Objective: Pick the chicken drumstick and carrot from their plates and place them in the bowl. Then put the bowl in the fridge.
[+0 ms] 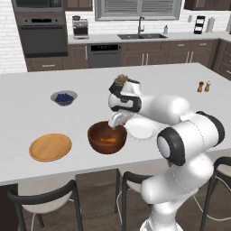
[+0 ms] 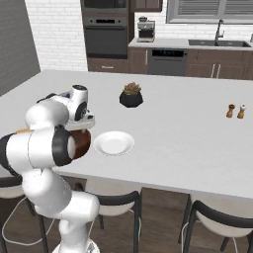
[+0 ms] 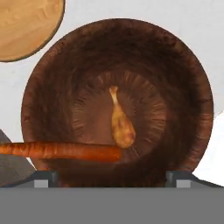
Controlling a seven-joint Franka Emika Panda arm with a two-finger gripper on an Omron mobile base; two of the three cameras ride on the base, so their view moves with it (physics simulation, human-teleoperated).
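Inside the bowl [image 3: 52,87], carrot [image 3: 61,150] lies crosswise to drumstick [image 3: 121,124].

Even, bright, soft-edged rendered light

**Wood, glaze and matt stone**

Dark reddish-brown wood in the bowl [image 3: 117,52], grain rough and streaky, rings showing round the bottom. Golden, slightly greasy sheen on the drumstick [image 3: 121,124]; dull orange, faintly ridged skin on the carrot [image 3: 61,150]. Pale tan wood, smooth and matt, for the disc plate [image 3: 26,24] at 11 o'clock of the bowl. Glossy white glaze on the plate [image 1: 141,128] at 3 o'clock. Smooth matt pale counter [image 1: 27,90]. Glossy white plastic shell on the arm [image 1: 169,108].
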